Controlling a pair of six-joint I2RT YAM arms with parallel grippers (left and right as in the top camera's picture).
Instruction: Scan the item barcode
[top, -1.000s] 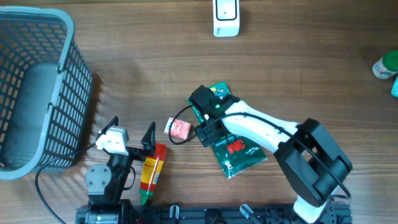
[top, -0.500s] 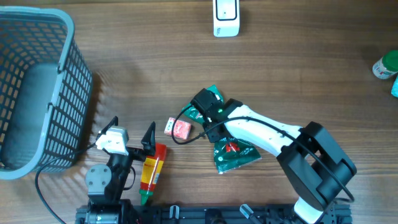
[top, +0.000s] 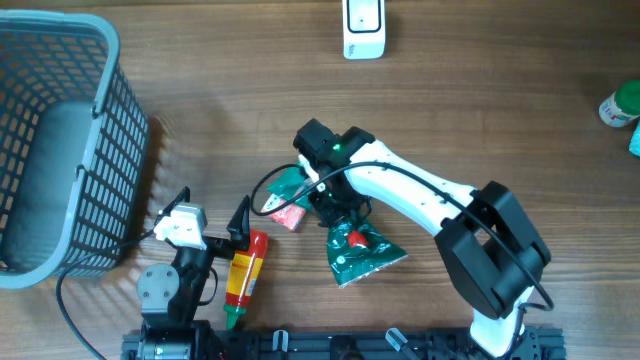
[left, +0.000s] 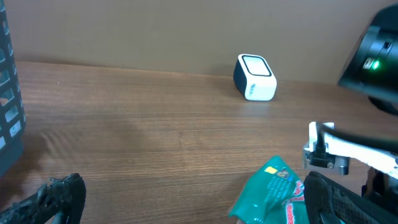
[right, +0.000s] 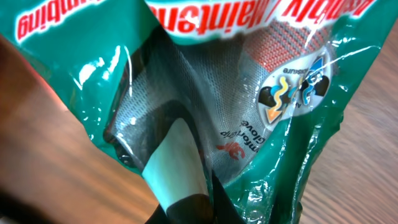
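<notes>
One green glove packet (top: 355, 245) lies mid-desk (top: 200, 90), pinched around its middle by the right end effector (top: 322, 195), which is clenched on its film. The left end effector (top: 212, 205) sits released. The grasp looks made; next, the packet must travel to the white scanner (top: 363, 27), barcode facing it.
</notes>
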